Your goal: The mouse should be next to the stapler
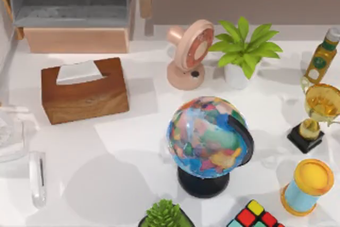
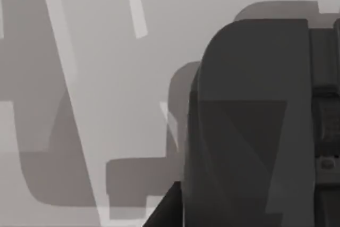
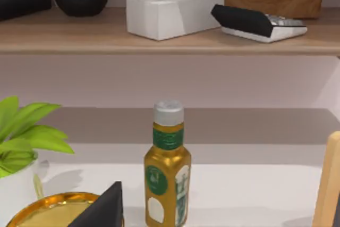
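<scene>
Stapler near table's left edge

Counter was pretty cluttered: a globe in the middle, wooden tissue box off to its left, pink fan beside a potted plant, plus an oil bottle, trophy and Rubik's cube.

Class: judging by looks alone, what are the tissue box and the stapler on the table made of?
Tissue box: apparently wood, matte brown with visible grain streaks. Stapler: seemingly clear plastic or glass, whitish and see-through with glossy edges and a thin dark line along its top.
</scene>
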